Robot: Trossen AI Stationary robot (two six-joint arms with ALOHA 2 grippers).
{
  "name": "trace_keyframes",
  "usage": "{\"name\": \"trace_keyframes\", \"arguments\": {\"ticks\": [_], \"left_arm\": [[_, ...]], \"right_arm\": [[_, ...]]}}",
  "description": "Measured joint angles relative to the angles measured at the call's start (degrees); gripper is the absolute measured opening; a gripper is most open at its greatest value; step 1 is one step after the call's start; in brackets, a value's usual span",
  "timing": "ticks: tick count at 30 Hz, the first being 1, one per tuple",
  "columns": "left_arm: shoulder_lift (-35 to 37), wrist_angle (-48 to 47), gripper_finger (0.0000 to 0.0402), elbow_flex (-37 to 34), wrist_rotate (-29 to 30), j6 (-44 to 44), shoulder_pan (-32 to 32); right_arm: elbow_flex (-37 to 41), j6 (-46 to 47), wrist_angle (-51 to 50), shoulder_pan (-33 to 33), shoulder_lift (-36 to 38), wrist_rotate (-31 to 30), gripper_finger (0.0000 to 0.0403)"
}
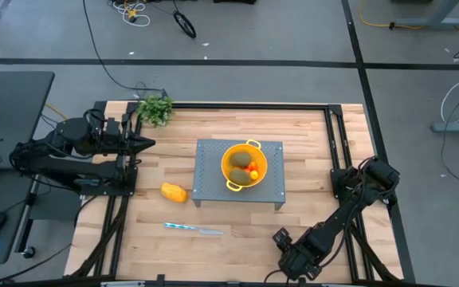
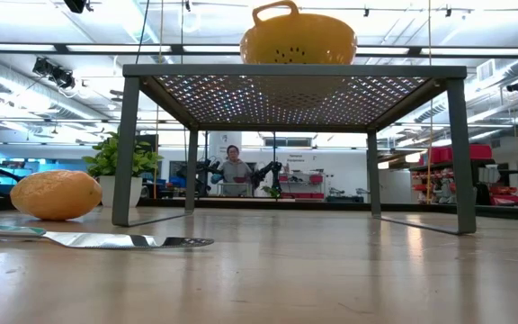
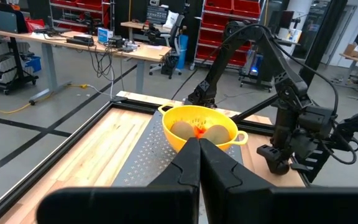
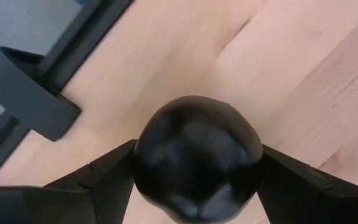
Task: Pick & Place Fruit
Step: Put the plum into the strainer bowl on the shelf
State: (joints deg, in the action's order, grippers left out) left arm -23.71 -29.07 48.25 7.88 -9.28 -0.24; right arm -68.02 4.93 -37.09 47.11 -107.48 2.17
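A yellow colander (image 1: 244,166) stands on a grey perforated stand (image 1: 213,182). It holds two brownish-green ovals (image 1: 241,162) and a few tiny orange-red balls (image 1: 253,170). The yellow-orange oblong fruit (image 1: 174,192) lies on the table left of the stand, also in the low view (image 2: 57,194). My right gripper (image 4: 196,158) is near the table's near edge (image 1: 282,237), open around the small blackish round fruit (image 4: 194,143). My left gripper (image 3: 199,146) is shut and empty, waiting at the table's left side (image 1: 148,143) and pointing toward the colander (image 3: 199,127). My right gripper has the blackish round fruit between its two fingers (image 4: 114,174), one on each side of it (image 4: 145,165). It slants down toward the table near the near edge. The fruit rests on the wood.
A thin silvery knife (image 1: 194,229) lies near the near edge, also in the low view (image 2: 106,239). A leafy green bunch (image 1: 156,108) sits at the far left corner. Black frame rails edge the table. A person sits far off in the room (image 2: 234,166).
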Motion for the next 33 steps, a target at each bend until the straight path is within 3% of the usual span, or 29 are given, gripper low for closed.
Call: {"name": "trace_keyframes", "arguments": {"ticks": [20,33], "left_arm": [[0.0,0.01,0.0002,0.0,0.0,0.02,0.0],[-0.01,0.01,0.0002,0.0,-0.12,0.02,0.0]], "right_arm": [[-5.83,-1.65,-4.3,0.0,0.53,-0.75,0.0295],[-11.85,-0.78,-9.07,-0.26,6.4,-6.58,0.0295]]}}
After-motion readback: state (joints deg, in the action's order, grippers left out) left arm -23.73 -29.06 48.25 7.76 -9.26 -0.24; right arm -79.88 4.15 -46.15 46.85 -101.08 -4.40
